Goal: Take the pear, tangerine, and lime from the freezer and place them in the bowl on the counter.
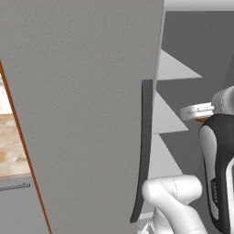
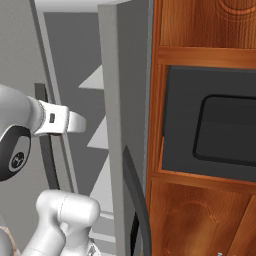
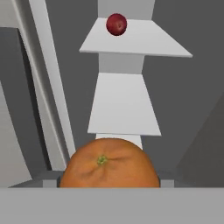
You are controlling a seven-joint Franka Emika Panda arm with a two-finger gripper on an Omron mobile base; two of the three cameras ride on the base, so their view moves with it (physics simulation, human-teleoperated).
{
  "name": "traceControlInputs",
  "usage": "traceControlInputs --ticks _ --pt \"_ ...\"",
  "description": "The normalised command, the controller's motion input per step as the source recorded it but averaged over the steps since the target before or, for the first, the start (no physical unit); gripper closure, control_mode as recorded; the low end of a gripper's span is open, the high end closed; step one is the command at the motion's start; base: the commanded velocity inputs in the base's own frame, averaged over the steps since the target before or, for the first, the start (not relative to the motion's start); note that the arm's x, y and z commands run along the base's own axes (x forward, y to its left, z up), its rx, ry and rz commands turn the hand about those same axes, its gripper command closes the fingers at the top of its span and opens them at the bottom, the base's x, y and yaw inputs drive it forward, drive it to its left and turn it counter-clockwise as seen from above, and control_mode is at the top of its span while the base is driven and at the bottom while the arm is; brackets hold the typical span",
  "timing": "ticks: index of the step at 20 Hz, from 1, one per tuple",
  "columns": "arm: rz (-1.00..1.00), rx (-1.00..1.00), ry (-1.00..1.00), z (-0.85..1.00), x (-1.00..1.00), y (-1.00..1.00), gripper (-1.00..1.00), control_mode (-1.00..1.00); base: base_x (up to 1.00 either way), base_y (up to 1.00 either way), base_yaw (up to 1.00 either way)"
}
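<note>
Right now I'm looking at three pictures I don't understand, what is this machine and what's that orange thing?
It is a white robot arm on a driving base, in a rendered kitchen. Two pictures come from cameras behind the arm, left and right. They show the freezer with its grey door swung open and pale shelves inside. The third looks out along the gripper. The orange thing is a tangerine, close up at the gripper, probably held, though the fingers are hidden. A small red fruit sits on a shelf farther off.
</note>
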Motion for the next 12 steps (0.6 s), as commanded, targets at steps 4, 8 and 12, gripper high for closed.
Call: traceControlInputs --ticks 4,8,12 --pt "-0.01 0.00 0.00 0.00 0.00 0.00 1.00 1.00 -0.01 0.00 -0.01" --pt "0.00 0.00 0.00 0.00 0.00 0.00 1.00 1.00 -0.74 0.16 -0.08" --pt "0.00 0.00 0.00 0.00 0.00 0.00 1.00 1.00 -0.94 0.78 -0.04"
